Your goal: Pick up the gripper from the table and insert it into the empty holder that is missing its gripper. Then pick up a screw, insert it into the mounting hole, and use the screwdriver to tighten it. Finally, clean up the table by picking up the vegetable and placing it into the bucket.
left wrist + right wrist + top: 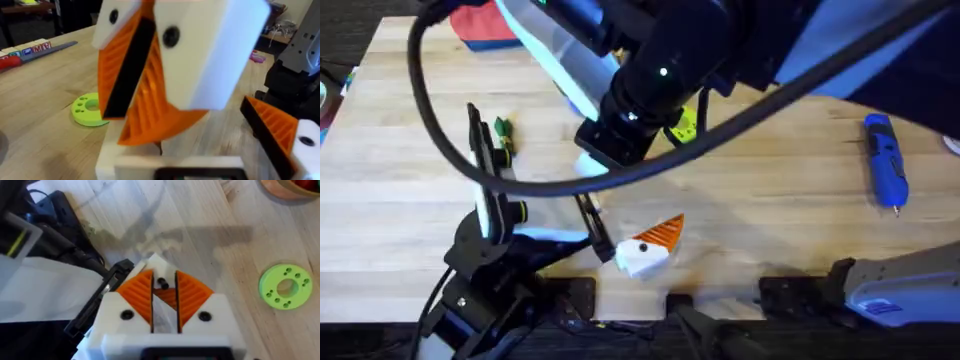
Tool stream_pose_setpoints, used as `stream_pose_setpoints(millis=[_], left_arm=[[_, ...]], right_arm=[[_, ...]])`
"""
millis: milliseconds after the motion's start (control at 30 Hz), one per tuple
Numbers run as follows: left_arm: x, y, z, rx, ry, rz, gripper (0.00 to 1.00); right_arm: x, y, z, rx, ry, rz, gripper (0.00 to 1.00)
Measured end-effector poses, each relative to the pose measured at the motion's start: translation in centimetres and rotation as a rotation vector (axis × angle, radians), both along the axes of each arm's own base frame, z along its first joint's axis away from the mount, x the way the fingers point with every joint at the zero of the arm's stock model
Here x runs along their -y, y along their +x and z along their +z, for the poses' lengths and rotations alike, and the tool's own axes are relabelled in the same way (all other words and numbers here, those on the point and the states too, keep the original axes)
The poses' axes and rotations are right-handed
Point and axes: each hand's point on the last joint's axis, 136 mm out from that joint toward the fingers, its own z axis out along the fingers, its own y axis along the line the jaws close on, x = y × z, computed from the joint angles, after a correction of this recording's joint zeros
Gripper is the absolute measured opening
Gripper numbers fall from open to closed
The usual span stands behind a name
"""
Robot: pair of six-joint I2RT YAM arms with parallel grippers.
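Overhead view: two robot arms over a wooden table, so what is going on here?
The right gripper hangs over the table with a gap between its pads. The left gripper sits low near the table's front edge. The blue screwdriver lies untouched at the far right, and the green vegetable lies on the table, not yet cleared away.
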Motion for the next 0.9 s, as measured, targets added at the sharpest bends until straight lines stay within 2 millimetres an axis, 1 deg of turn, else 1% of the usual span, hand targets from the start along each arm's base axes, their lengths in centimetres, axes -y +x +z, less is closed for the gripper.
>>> stream_pose_setpoints(millis=[33, 100, 167, 200, 233, 300, 367, 433, 567, 633, 667, 767, 900], left_arm=[[0.0, 0.0, 0.0, 0.0, 0.0, 0.0, 0.986], [0.0, 0.0, 0.0, 0.0, 0.0, 0.0, 0.986], [0.0, 0.0, 0.0, -0.001, 0.0, 0.0, 0.986], [0.0, 0.0, 0.0, 0.0, 0.0, 0.0, 0.985], [0.0, 0.0, 0.0, 0.0, 0.0, 0.0, 0.985], [0.0, 0.0, 0.0, 0.0, 0.0, 0.0, 0.986], [0.0, 0.0, 0.0, 0.0, 0.0, 0.0, 0.986], [0.0, 0.0, 0.0, 0.0, 0.0, 0.0, 0.986], [0.0, 0.0, 0.0, 0.001, 0.0, 0.0, 0.987], [0.0, 0.0, 0.0, 0.001, 0.0, 0.0, 0.986], [0.0, 0.0, 0.0, 0.0, 0.0, -0.001, 0.986], [0.0, 0.0, 0.0, 0.0, 0.0, -0.001, 0.987], [0.0, 0.0, 0.0, 0.0, 0.0, 0.0, 0.978]], right_arm=[[0.0, 0.0, 0.0, 0.0, 0.0, -0.002, 0.311], [0.0, 0.0, 0.0, 0.001, -0.002, -0.003, 0.55], [0.4, 0.4, 0.2, 0.011, -0.002, -0.014, 0.823], [0.6, 0.6, 0.4, 0.014, 0.0, -0.023, 0.899], [0.9, 0.7, 0.9, 0.017, 0.009, -0.032, 0.941], [1.5, 0.7, 2.0, 0.022, 0.033, -0.055, 0.972], [2.9, 0.6, 3.5, 0.027, 0.055, -0.083, 0.988], [5.3, 0.4, 5.2, 0.032, 0.067, -0.124, 0.99], [11.2, -0.2, 8.2, 0.039, 0.084, -0.235, 0.99], [13.5, -1.0, 9.2, 0.037, 0.089, -0.274, 0.99], [14.3, -1.4, 9.7, 0.04, 0.101, -0.286, 0.991], [15.5, -2.7, 10.9, 0.068, 0.16, -0.287, 0.992], [16.6, -4.7, 10.7, 0.083, 0.227, -0.271, 0.992]])
